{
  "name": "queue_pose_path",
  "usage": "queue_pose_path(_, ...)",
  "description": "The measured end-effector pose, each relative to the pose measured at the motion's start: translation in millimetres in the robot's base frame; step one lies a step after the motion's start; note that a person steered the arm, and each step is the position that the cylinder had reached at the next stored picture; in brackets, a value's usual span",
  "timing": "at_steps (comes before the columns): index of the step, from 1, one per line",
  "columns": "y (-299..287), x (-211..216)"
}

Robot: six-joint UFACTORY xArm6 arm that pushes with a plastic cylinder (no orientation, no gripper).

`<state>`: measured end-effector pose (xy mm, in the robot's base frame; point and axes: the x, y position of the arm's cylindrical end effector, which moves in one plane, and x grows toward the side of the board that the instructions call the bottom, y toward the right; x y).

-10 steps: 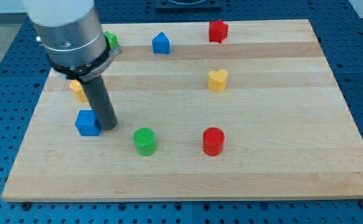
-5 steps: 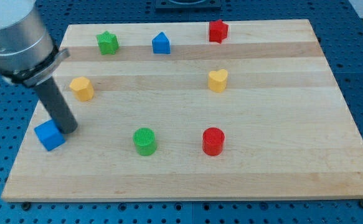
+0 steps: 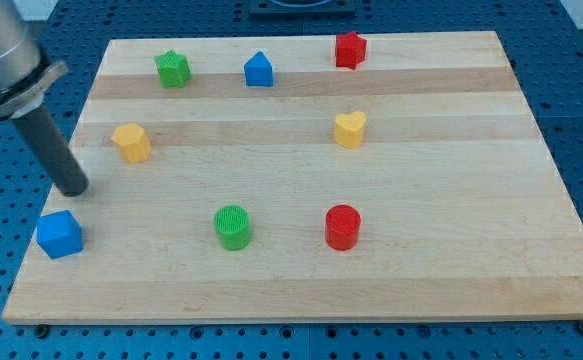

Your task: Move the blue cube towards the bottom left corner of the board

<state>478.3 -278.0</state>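
Progress looks far advanced: the blue cube [image 3: 59, 234] sits close to the left edge of the board [image 3: 441, 270], in the lower-left region, with only a short strip of bare wood between it and the bottom left corner. My tip [image 3: 74, 188] stands just above the cube toward the view's top and slightly to its right, near it but apart from it, with a sliver of board showing between them, so nothing is pressing on the cube at this moment. No claw exists on this arm, only the dark rod, so there is no open or closed state to tell. As a judgement, the task is mostly done; what may be left is a final short nudge down and left if the cube is meant to sit tighter in the corner, and that would have to be gentle, since the cube is already near the board's left edge and could slide off onto the blue desk [image 3: 581, 130]. The other pieces lie well apart from it: an orange block [image 3: 131, 143] up the left side, a green star-like block [image 3: 173, 68], a blue house-shaped block [image 3: 259, 69] and a red star-like block [image 3: 350, 49] along the top, a yellow heart [image 3: 349, 129] at centre right, and a green cylinder [image 3: 233, 227] and red cylinder [image 3: 342, 226] lower down.
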Motion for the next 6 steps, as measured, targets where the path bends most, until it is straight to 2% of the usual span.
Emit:
queue_pose_path(2,3.9,40.2)
queue_pose_path(5,12.2,56.2)
queue_pose_path(6,16.2,45.5)
